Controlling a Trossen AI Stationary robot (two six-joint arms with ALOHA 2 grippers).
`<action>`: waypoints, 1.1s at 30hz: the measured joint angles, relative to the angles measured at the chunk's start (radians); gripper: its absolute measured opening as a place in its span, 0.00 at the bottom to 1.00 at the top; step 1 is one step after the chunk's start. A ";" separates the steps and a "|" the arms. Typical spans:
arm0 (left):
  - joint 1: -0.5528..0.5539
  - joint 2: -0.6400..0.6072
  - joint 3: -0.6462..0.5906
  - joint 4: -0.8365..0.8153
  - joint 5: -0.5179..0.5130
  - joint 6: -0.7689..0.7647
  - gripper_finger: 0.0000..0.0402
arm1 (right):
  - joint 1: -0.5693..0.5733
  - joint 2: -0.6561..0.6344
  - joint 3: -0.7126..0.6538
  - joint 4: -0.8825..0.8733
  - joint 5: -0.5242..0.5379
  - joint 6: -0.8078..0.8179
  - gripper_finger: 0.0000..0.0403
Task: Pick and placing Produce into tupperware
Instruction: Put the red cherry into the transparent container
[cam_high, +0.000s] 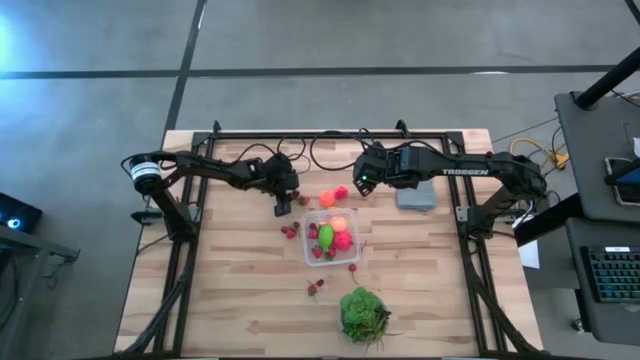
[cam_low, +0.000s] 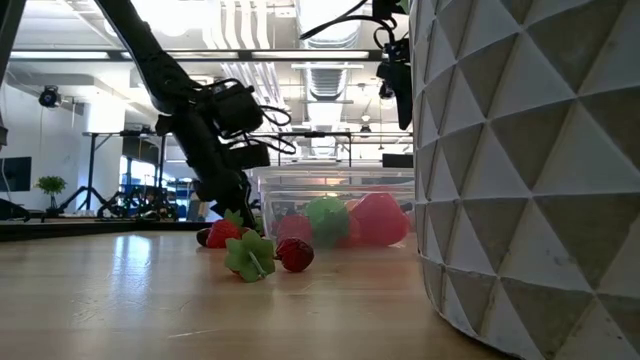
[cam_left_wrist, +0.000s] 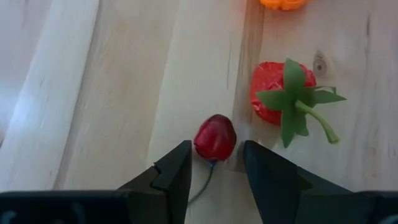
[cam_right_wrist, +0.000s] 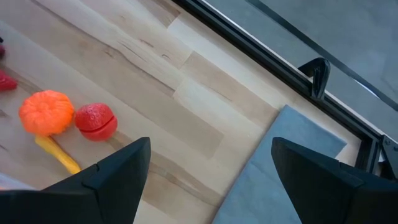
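The clear tupperware (cam_high: 332, 240) stands mid-table with green, pink and orange produce in it. My left gripper (cam_high: 283, 207) is low over the table just beyond the tupperware and slightly left of it. It is open, with its fingers on either side of a small red cherry (cam_left_wrist: 215, 138) that lies on the wood; I see no touch. A strawberry with green leaves (cam_left_wrist: 283, 93) lies just beyond it. My right gripper (cam_high: 360, 186) is open and empty, above the table beyond the tupperware. An orange piece (cam_right_wrist: 46, 112) and a red piece (cam_right_wrist: 96, 120) lie on the wood under it.
A flat grey slab (cam_high: 416, 197) lies at the far right. A green leafy bunch (cam_high: 362, 315) in a white faceted pot (cam_low: 530, 170) stands near the front edge. Loose red berries lie left of the tupperware (cam_high: 290, 230) and in front of it (cam_high: 315, 288).
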 joint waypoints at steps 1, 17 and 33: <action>0.000 0.000 0.000 0.001 0.000 0.000 0.33 | 0.000 0.000 0.000 0.000 0.000 0.000 0.81; 0.000 0.000 0.001 0.017 -0.004 0.002 0.20 | 0.000 0.000 0.000 0.001 0.000 0.000 0.81; 0.000 -0.013 0.065 0.007 -0.053 0.002 0.17 | 0.000 0.000 0.000 0.001 0.000 0.000 0.81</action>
